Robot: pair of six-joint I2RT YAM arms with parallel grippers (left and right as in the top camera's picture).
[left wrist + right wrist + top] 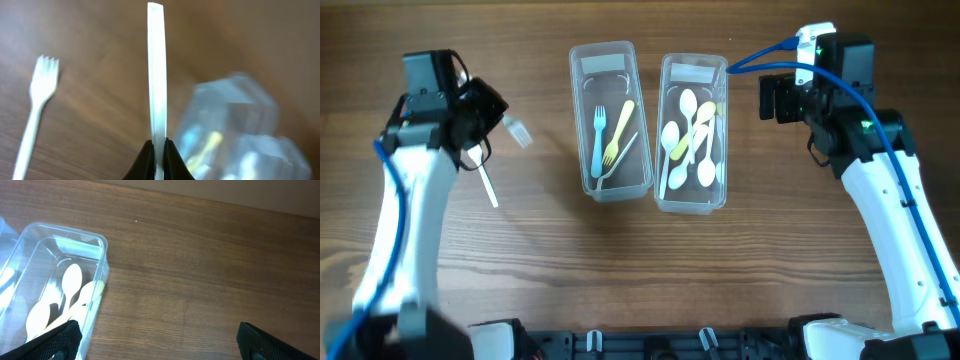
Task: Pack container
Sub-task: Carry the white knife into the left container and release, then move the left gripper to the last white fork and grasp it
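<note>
My left gripper (492,108) (159,146) is shut on a white plastic utensil (156,75) and holds it by the neck above the table, left of the containers. Its flat handle points away from the jaws, and it also shows in the overhead view (517,131). A white plastic fork (486,184) (37,107) lies on the table below that gripper. The left clear container (582,150) holds a blue, a yellow and a clear fork. The right clear container (666,195) (102,250) holds several white and cream spoons. My right gripper (775,100) (167,345) is open and empty, just right of the spoon container.
The two containers stand side by side at the middle back of the wooden table (640,270). A blue cable (760,55) runs from the right arm toward the spoon container's far corner.
</note>
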